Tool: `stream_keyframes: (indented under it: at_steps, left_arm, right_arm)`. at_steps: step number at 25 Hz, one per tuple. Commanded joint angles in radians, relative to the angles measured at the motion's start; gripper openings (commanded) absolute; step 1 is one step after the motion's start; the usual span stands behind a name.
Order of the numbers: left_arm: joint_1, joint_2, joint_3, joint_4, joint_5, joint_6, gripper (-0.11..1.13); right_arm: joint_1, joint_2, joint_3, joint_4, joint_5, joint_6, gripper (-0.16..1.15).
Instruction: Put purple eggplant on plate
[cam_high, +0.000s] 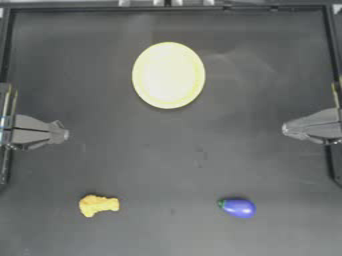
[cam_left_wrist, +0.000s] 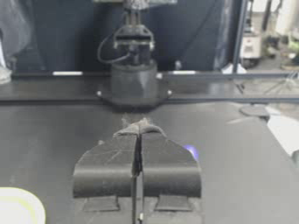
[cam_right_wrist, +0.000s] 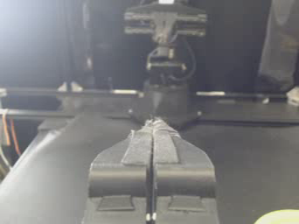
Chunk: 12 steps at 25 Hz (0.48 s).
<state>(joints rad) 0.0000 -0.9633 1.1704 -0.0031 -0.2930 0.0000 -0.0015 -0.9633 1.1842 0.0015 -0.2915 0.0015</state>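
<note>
Nothing done yet — purple eggplant (cam_high: 238, 207) lay well apart from the plate (cam_high: 167, 75); left gripper (cam_high: 62, 134) and right gripper (cam_high: 286, 129) both parked, jaws closed, empty.

One plate (cam_high: 167, 75) lies on the table (cam_high: 200, 150). One eggplant (cam_high: 238, 207) lies there too, and one lumpy yellow item (cam_high: 98, 204). That makes three loose things in all. Two grippers are in view, one at each side: the left gripper (cam_high: 61, 134) and the right gripper (cam_high: 287, 129).
</note>
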Motion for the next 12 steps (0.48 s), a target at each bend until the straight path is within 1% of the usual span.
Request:
stream_keyframes:
  at_steps: [1,2,5,6,8,9,10,11,12]
  left_arm:
    - [-0.002,0.002,-0.025,0.0,-0.006,0.006,0.0]
    - [-0.002,0.005,-0.028,0.0,0.0,0.008,0.02]
    - [-0.002,0.011,-0.035,0.002,0.017,0.011,0.08]
    - [-0.002,0.008,-0.035,0.002,0.018,0.011,0.08]
    - [-0.002,0.002,-0.034,0.0,0.017,0.009,0.12]
    - [-0.002,0.003,-0.032,0.002,0.017,0.011,0.17]
    - [-0.002,0.003,-0.034,0.002,0.021,0.011,0.25]
    - [-0.002,0.005,-0.032,0.002,0.021,0.011,0.36]
    - [-0.002,0.005,-0.032,0.002,0.021,0.009,0.5]
  right_arm:
    - [0.0,-0.002,-0.026,-0.006,-0.005,0.0,-0.05]
    - [0.0,-0.002,-0.029,-0.006,0.0,0.0,-0.05]
    - [0.0,-0.002,-0.038,-0.006,0.025,-0.002,0.08]
    - [0.0,-0.002,-0.04,-0.008,0.035,-0.002,0.1]
    - [0.0,-0.002,-0.044,-0.003,0.051,0.0,0.14]
    - [-0.002,-0.002,-0.048,-0.008,0.058,-0.002,0.16]
    - [0.0,-0.002,-0.048,-0.009,0.063,-0.002,0.2]
    - [0.0,-0.002,-0.049,-0.012,0.067,-0.003,0.27]
    - [0.0,-0.002,-0.049,-0.018,0.074,-0.003,0.36]
